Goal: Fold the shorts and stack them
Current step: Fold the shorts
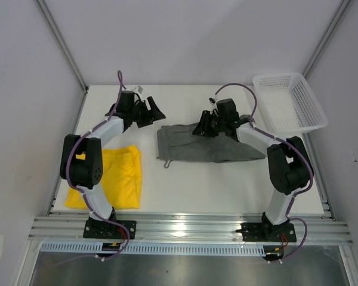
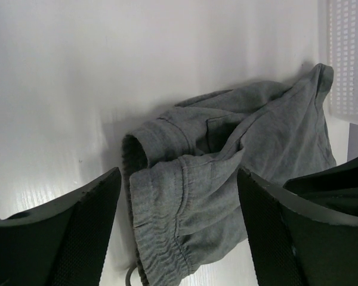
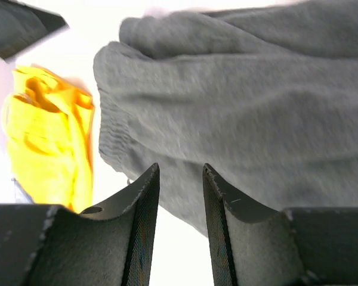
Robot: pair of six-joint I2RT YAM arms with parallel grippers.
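Top view, yellow shorts (image 1: 116, 176): found folded on the near left of the table (image 1: 191, 190), partly under the left arm.
Top view, grey shorts (image 1: 209, 146): found spread mid-table, not yet folded, well apart from the yellow pair.
Top view, left gripper (image 1: 150, 112): seen over bare table just off the grey pair's far left corner.
Top view, right gripper (image 1: 204, 127): seen at the grey pair's far edge; basket (image 1: 289, 101) noted far right.
Left wrist, left gripper (image 2: 179, 179): jaws spread wide, nothing held; rumpled waistband of grey shorts (image 2: 227, 155) seen below.
Right wrist, right gripper (image 3: 180, 196): jaws parted narrowly, nothing pinched; grey shorts (image 3: 256, 119) just ahead, yellow shorts (image 3: 48, 137) beyond.
Handling: cloth judged light, limp and prone to bunching; best taken at waistband or hem corners, one per gripper.
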